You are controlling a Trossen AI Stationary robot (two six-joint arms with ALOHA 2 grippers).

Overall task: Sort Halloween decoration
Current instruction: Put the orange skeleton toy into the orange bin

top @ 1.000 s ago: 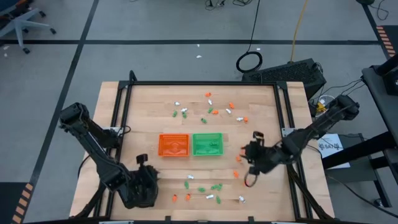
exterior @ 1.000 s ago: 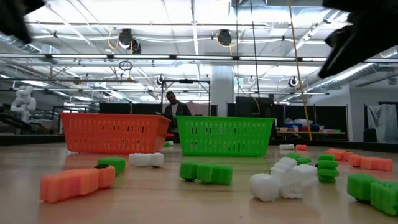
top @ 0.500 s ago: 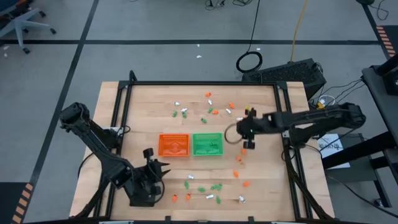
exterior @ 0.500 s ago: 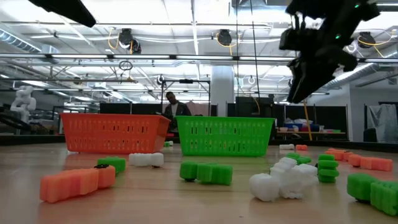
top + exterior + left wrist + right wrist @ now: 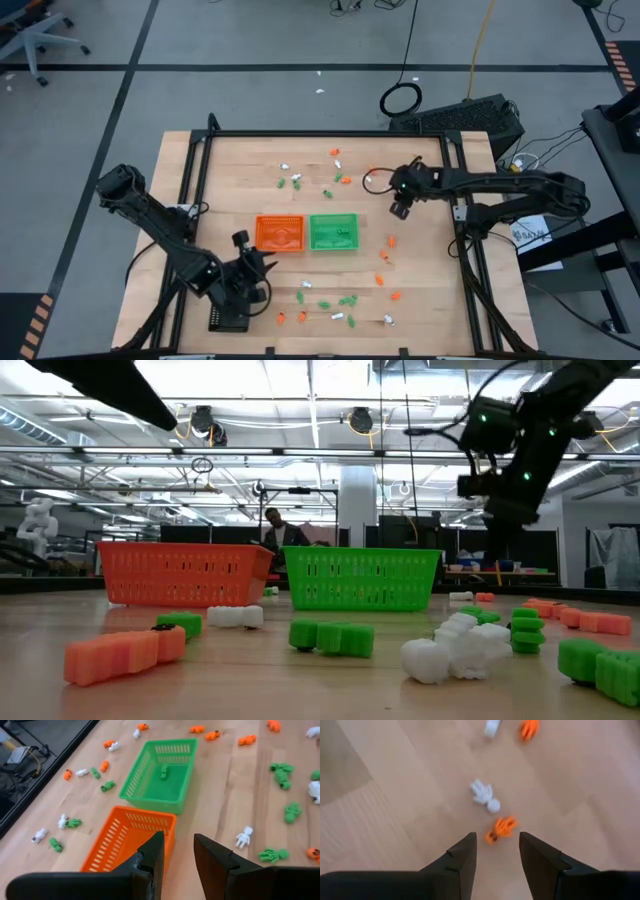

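Right wrist view: right arm's dark two-finger gripper (image 5: 496, 857) spread apart above the pale wooden tabletop (image 5: 380, 805), nothing between the fingers. Just beyond the fingertips, a tiny orange trinket (image 5: 501, 828); touching or nearly touching it, a small white skeleton-like trinket (image 5: 484, 797). Farther on, another white piece (image 5: 492, 727) and an orange piece (image 5: 530, 728), both cut off at the frame edge and too blurred to tell shape.

High view: right gripper (image 5: 399, 208) over the table's far right part, beside the scattered far cluster of trinkets; the orange trinket under it hidden by the gripper. Half a second ago, higher and nearer the green square mesh basket (image 5: 333, 232); now shifted toward the far edge. Left arm's dark gripper (image 5: 262, 262) near the front edge, moved slightly toward the orange square mesh basket (image 5: 279, 234) since then.

Left wrist view: left gripper (image 5: 178, 852) fingers parted, empty, pointing at the orange basket's corner (image 5: 125, 842). One green trinket (image 5: 163, 771) lying inside the green basket (image 5: 160, 772). Orange, green and white trinkets strewn on both sides of the baskets.
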